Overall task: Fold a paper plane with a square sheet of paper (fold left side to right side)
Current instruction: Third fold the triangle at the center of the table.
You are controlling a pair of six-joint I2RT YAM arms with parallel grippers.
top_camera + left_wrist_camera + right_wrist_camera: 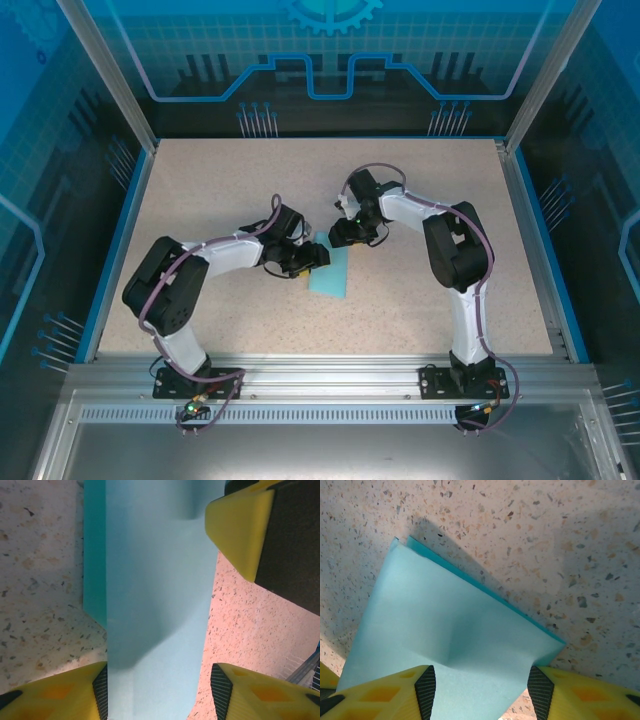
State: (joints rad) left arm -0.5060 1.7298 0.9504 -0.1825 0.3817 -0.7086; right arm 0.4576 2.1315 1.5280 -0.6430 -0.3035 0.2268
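While folded, sheet (pixel 460 630) spans R gripper (pixel 479 692).

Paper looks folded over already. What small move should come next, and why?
Probably lower the left end effector and press the square sheet of paper flat along its fold. It and the right end effector both straddle the sheet with jaws apart, the top layer bulges, and a darker lower layer peeks out, so the crease looks unset.

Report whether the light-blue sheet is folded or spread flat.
Folded: the sheet lies doubled, a darker lower layer's edge peeking out beyond the top layer; from above it looks narrower than square.
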